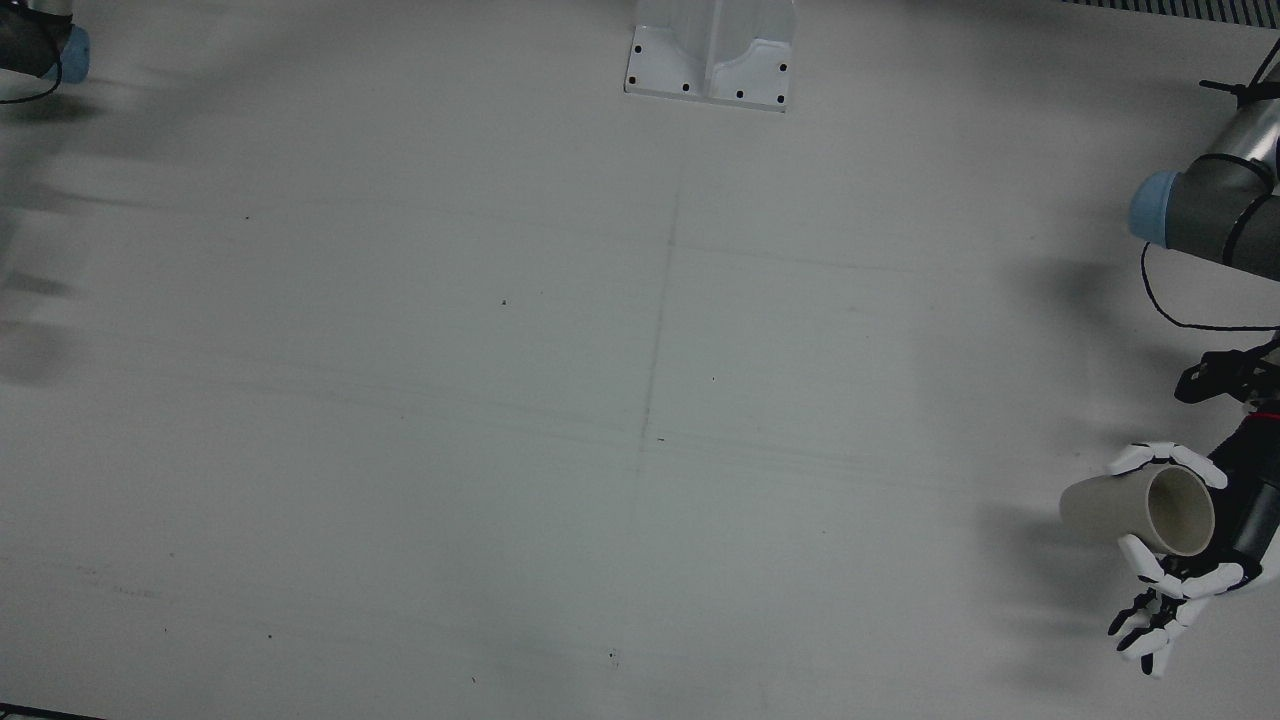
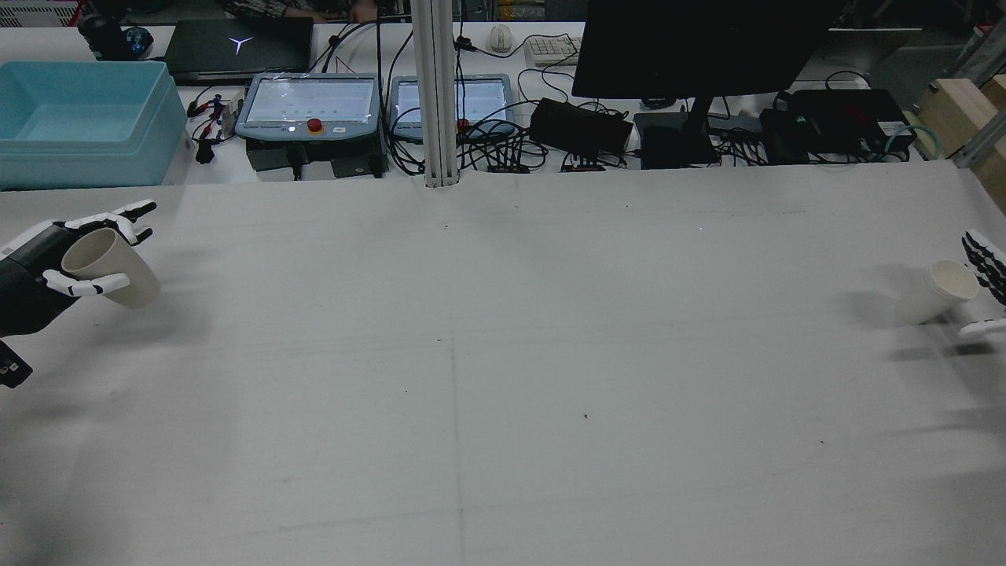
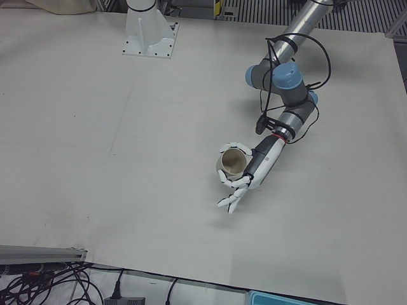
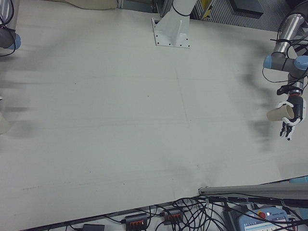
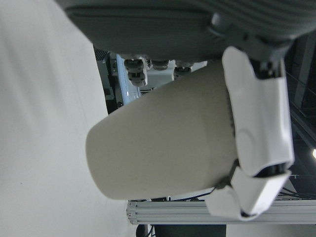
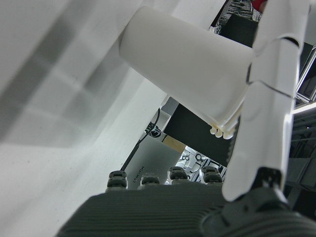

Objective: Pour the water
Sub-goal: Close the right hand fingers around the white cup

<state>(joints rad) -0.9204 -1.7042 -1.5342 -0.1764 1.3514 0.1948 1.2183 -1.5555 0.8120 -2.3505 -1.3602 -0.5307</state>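
Cups sit by both hands at opposite ends of the bench, well apart. We see the left robot hand wrapped around a beige paper cup, thumb on one side and fingers curled over the other, some fingers splayed loose below it; the cup is held clear of the bench and tipped over, its open mouth turned toward the arm in the front view. At the far right edge of the rear view, the right robot hand is open beside a white cup, not yet gripping it, as its own camera confirms; that cup stands on the bench. We cannot see water in either cup.

Our reading: only the left hand's cup is grasped and the pour itself has not begun. To do it well, we would first bring the two cups together over the middle of the bench, keeping the pouring cup closer to upright on the way so nothing spills early. The receiving cup should stand level and steady, mouth up. Then we would set the pouring rim just above and inside the other rim and tilt slowly, holding firmly without crushing the thin paper walls.
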